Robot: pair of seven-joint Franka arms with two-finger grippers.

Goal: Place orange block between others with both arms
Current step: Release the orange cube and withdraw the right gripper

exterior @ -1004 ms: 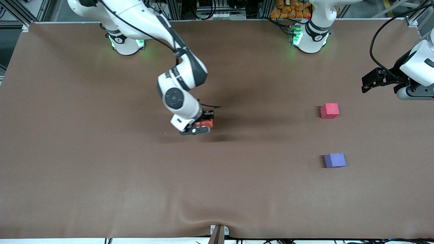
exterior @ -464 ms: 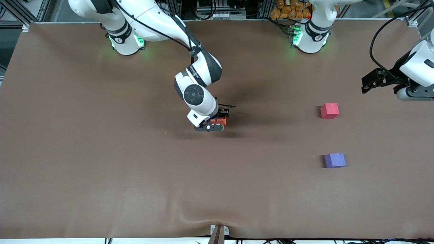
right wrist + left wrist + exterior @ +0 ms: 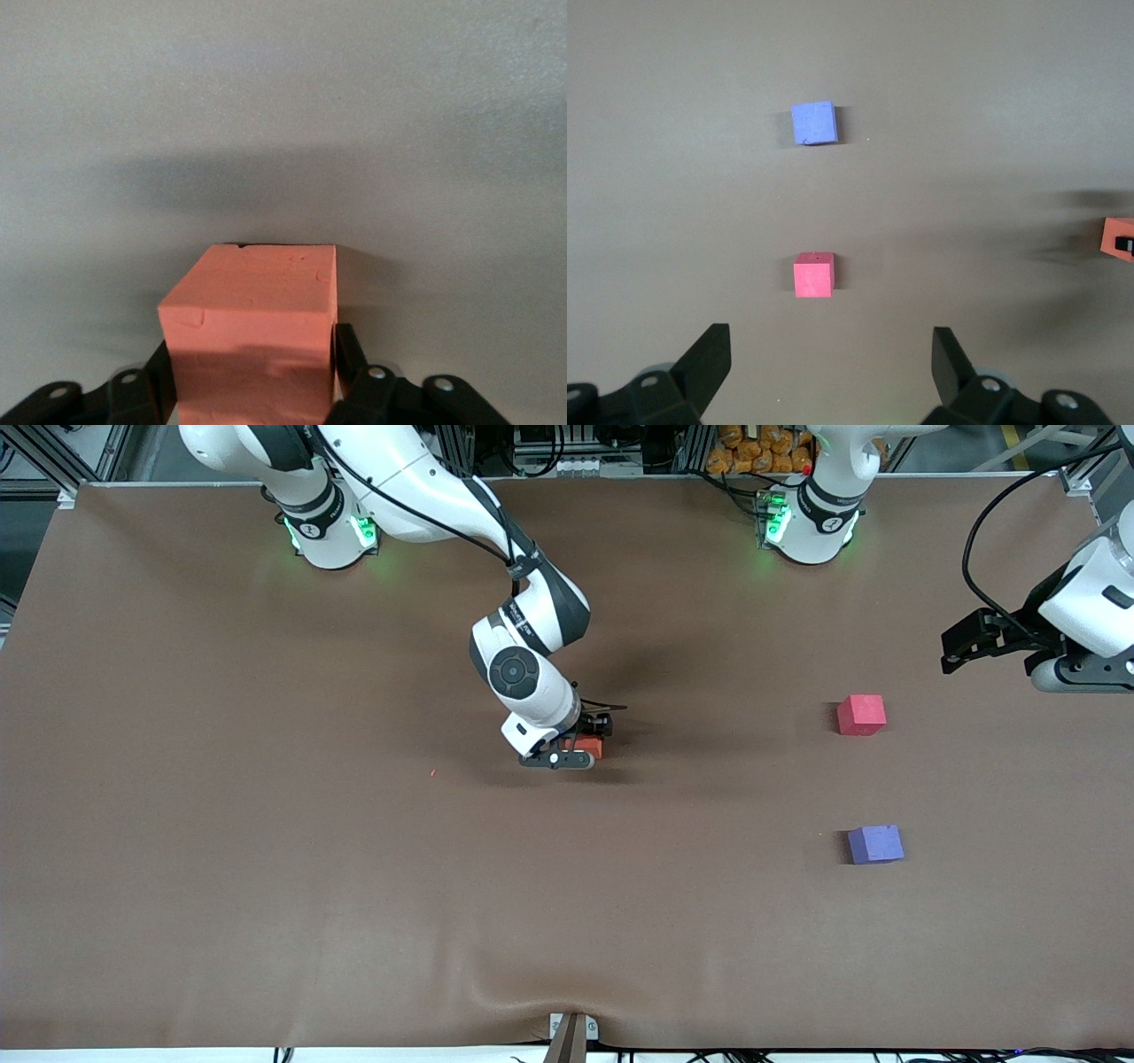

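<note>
My right gripper (image 3: pixel 578 746) low at mid-table, fingers flanking the orange block (image 3: pixel 588 746); can't tell if they're gripping or letting go.

Block sits well apart from the red cube (image 3: pixel 860 715), toward the right arm's end. Looks light, soft foam, prob. dents easily: take flat opposite sides, gentle squeeze. Left gripper (image 3: pixel 831 365) waits wide open, empty, over table near the red cube.

Orange block (image 3: pixel 252 332) mid-table (matte cube), pinkish-red cube (image 3: pixel 861 715), purple cube (image 3: pixel 875 844)

White arms (image 3: pixel 532 682), seemingly green-lit bases (image 3: pixel 328 536)
</note>
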